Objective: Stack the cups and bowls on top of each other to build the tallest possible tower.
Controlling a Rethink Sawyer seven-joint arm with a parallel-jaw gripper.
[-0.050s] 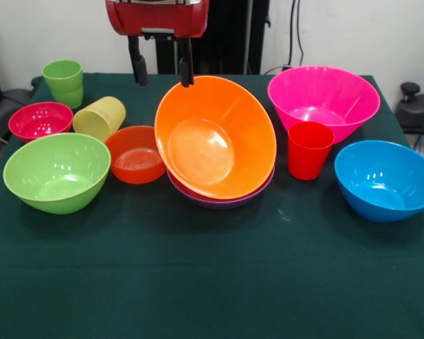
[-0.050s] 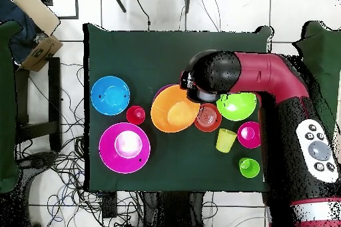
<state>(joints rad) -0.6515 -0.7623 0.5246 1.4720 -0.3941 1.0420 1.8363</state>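
A dark green cloth [image 1: 212, 282] covers the table, with a white wall [image 1: 49, 28] behind, and the orange bowl [image 1: 215, 138] leans tilted on the purple bowl [image 1: 219, 201], its top rim by the tip of the right one of the gripper's [image 1: 162, 70] spread-apart fingers [image 1: 138, 67].

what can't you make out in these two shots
- Purple bowl: front view shows only a rim sliver; the tilted orange bowl hides the rest.
- Gripper: overhead, the arm covers it.
- Whether a finger touches the orange rim: unclear.
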